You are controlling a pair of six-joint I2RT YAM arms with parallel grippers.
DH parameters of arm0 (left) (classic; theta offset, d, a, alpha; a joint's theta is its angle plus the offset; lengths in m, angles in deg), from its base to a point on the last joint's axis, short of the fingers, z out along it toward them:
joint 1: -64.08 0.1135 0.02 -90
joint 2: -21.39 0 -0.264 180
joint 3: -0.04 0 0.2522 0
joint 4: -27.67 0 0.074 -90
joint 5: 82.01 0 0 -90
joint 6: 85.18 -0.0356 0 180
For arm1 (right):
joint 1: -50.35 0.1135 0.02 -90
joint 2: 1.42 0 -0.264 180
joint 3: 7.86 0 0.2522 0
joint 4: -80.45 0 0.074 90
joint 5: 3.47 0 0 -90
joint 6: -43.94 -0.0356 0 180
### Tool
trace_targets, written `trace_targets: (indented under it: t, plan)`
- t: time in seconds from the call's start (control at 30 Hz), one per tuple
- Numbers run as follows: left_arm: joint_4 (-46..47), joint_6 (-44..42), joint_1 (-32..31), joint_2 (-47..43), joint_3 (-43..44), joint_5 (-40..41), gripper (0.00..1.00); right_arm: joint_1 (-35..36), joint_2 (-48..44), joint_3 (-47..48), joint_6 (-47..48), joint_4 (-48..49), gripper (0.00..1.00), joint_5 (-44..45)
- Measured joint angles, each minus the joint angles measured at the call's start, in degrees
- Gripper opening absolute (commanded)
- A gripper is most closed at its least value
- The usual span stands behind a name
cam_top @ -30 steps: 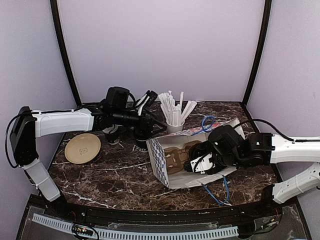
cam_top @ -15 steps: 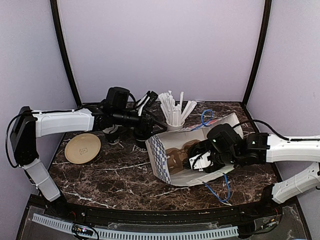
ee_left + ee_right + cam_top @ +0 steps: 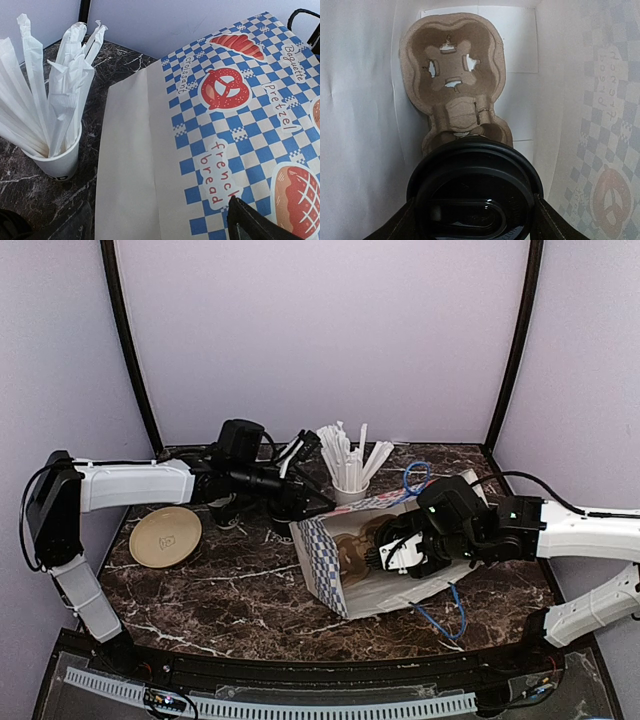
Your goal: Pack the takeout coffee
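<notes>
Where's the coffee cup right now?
Right wrist view: the coffee cup sits in the right hand, inside the paper bag, at the near end of the cardboard carrier.

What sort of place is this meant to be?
Likely a mock café takeout counter in a test booth: a marble-look table, a cup of wrapped straws, and a bakery-print paper bag holding a pulp cup carrier, plus a lidded takeout coffee.

Lidded takeout coffee (image 3: 475, 195): glossy black lid on, inside the white paper bag (image 3: 360, 125), covering the near end of the cardboard carrier (image 3: 452, 65).
</notes>
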Motion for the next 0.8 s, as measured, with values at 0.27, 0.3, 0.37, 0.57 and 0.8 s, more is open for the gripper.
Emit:
trace_targets:
  t: [0.27,0.3,0.37,0.57,0.8]
  plan:
    - [0.0,0.0,0.0,1.1,0.0,-2.0,0.96,-1.6,0.3,-1.4,-0.1,1.6,0.52,-0.2]
    - [0.0,0.0,0.0,1.1,0.0,-2.2,0.96,-2.0,0.5,-1.4,-0.1,1.8,0.52,-0.3]
    - [0.0,0.0,0.0,1.2,0.0,-2.4,0.96,-2.6,0.9,-1.4,-0.1,2.3,0.52,-0.7]
    - [0.1,0.0,0.0,1.4,0.0,-2.8,0.96,-3.4,2.4,-1.4,-0.1,3.7,0.52,-1.6]
    - [0.0,0.0,0.4,1.4,0.0,-2.5,0.97,-4.0,4.6,0.5,-0.8,2.5,0.52,-3.3]
